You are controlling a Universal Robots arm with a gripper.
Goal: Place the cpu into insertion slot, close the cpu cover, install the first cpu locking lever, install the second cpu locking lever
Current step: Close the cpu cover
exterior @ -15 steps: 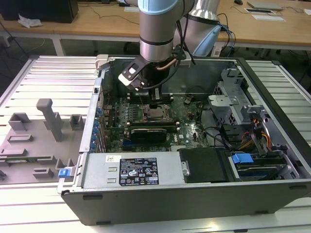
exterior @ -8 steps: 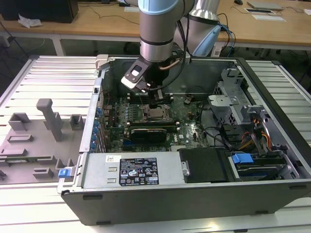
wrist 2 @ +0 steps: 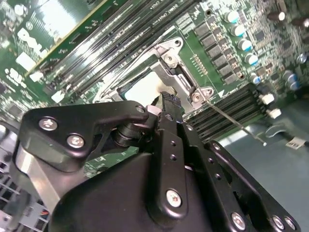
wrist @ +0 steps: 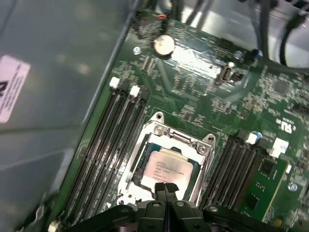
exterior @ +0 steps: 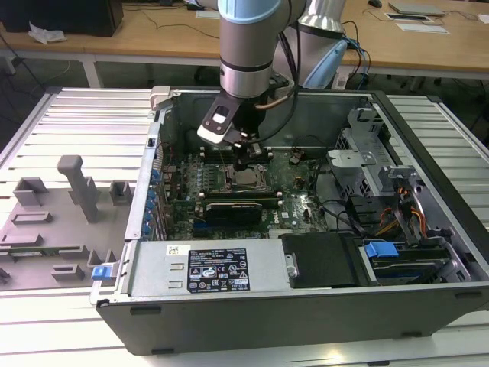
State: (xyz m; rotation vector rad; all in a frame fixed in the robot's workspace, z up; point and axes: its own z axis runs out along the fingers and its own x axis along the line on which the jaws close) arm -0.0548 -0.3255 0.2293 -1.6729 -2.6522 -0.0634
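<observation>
While the gripper (wrist: 166,190) is hovering with its fingertips pressed together, pinching nothing, the cpu (wrist: 165,167) is sitting directly beneath its tips in the insertion slot (wrist: 139,169). The cpu cover (wrist: 179,140) is lying flat, framing the chip. One thin locking lever (wrist 2: 239,126) is sticking out unlatched beside the gripper.

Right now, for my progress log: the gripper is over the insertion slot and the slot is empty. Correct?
Not empty. The first wrist view shows the cpu lying in the insertion slot; the gripper is over it, as you said.
</observation>
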